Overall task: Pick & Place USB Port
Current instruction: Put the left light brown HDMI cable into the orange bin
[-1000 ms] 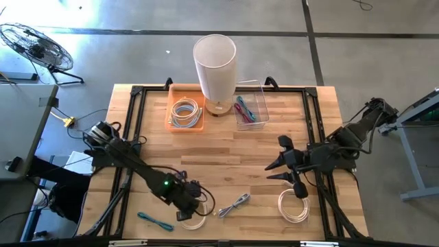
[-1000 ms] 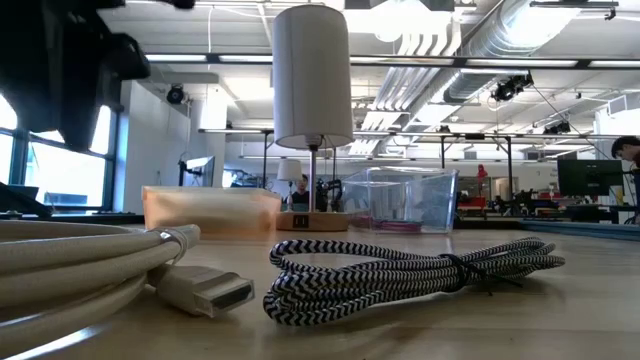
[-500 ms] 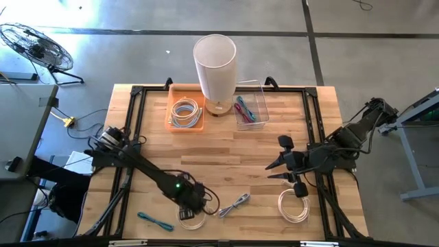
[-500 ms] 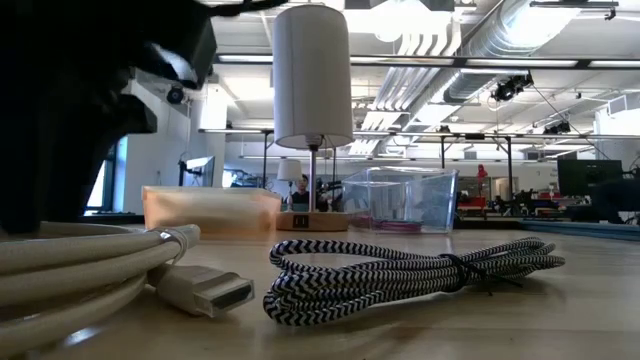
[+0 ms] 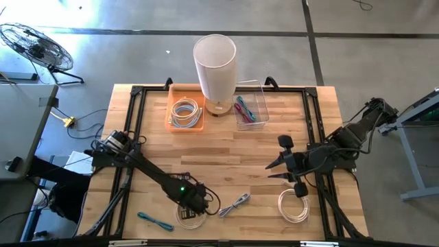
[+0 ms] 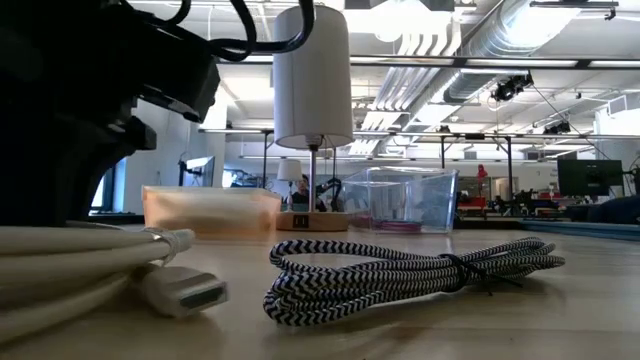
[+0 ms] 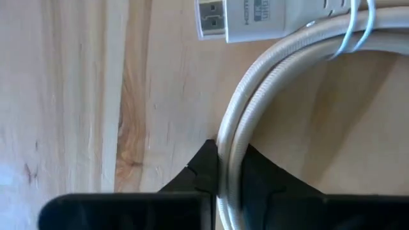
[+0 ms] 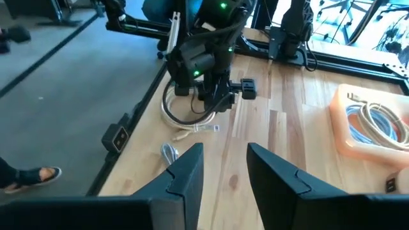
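Observation:
A white coiled cable (image 5: 192,216) lies near the table's front edge, and its flat plug (image 7: 236,22) points away from the coil (image 6: 60,270). My left gripper (image 7: 229,171) stands down on this coil, shut on its strands. To its right lies a black-and-white braided cable (image 5: 234,204), bundled on the wood (image 6: 400,275). My right gripper (image 8: 223,169) hovers open over the table's right half (image 5: 274,168), with nothing between its fingers. My left gripper pinches two side-by-side strands of the white cable's coil (image 7: 230,150) between its two fingertips (image 7: 203,171), on the curved part of the loop away from the plug. The fingers come from above, pointing down, across the strands. The coil rests on the table.
A teal cable (image 5: 154,221) lies at the front left, and a second white coil (image 5: 293,206) under my right arm. At the back stand an orange tray (image 5: 185,113) with a cable, a white lamp (image 5: 216,65) and a clear bin (image 5: 250,110) with coloured cables.
My left gripper has gone toward the table's right edge and down onto the white coil. In the low view the coil's plug has shifted a little toward the left.

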Robot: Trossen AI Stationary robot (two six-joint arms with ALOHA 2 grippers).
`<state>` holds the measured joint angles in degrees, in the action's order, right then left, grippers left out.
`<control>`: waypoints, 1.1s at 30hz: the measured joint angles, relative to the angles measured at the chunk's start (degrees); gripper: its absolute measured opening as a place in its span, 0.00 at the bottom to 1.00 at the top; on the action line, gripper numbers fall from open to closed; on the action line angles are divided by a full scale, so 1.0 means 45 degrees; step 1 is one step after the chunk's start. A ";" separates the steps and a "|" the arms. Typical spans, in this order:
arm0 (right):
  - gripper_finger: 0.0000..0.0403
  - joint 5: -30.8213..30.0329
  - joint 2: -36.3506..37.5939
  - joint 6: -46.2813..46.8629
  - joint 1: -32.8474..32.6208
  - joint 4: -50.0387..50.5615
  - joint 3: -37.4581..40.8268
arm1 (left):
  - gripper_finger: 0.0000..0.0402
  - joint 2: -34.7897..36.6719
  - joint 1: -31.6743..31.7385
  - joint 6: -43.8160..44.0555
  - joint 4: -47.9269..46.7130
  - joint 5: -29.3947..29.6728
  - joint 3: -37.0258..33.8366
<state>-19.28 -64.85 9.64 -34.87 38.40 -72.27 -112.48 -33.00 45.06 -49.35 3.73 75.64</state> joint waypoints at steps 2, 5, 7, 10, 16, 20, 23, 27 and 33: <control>0.28 -0.0163 0.0043 -0.0157 0.0000 0.0106 0.0000 | 0.08 -0.0046 0.0006 0.0321 -0.1268 0.0362 0.0367; 0.28 -0.0664 0.0250 -0.0169 0.0000 0.0409 0.0000 | 0.08 -0.0042 0.0097 0.0385 -0.3069 0.0868 0.1204; 0.28 -0.0986 0.0490 -0.0179 0.0000 0.0685 0.0000 | 0.08 -0.0019 0.0192 0.0441 -0.4335 0.1395 0.1992; 0.28 -0.1129 0.0955 -0.0176 0.0009 0.0940 0.0000 | 0.08 -0.0016 0.0435 0.0414 -0.6762 0.2159 0.3582; 0.28 -0.1084 0.2004 -0.0256 0.0005 0.1160 0.0000 | 0.08 0.0481 0.1507 -0.1546 -0.8701 0.5006 0.6272; 0.28 -0.1295 0.2540 -0.0242 0.0005 0.1320 0.0000 | 0.08 0.1469 0.2875 -0.2889 -0.8970 0.5814 0.6571; 0.28 -0.1452 0.2848 -0.0250 0.0005 0.1432 0.0000 | 0.08 0.2109 0.3919 -0.3571 -0.9230 0.6337 0.6398; 0.28 -0.1633 0.3054 0.0038 0.0005 0.1659 0.0000 | 0.08 0.3132 0.5030 -0.4931 -0.9233 0.6602 0.6079; 0.28 -0.1630 0.3097 0.1000 0.0005 0.2445 0.0000 | 0.08 0.4717 0.6194 -0.6724 -0.9004 0.7087 0.5897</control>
<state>-26.61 -50.92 14.15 -34.85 49.40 -72.27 -91.25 -5.13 14.80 -89.87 35.62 102.18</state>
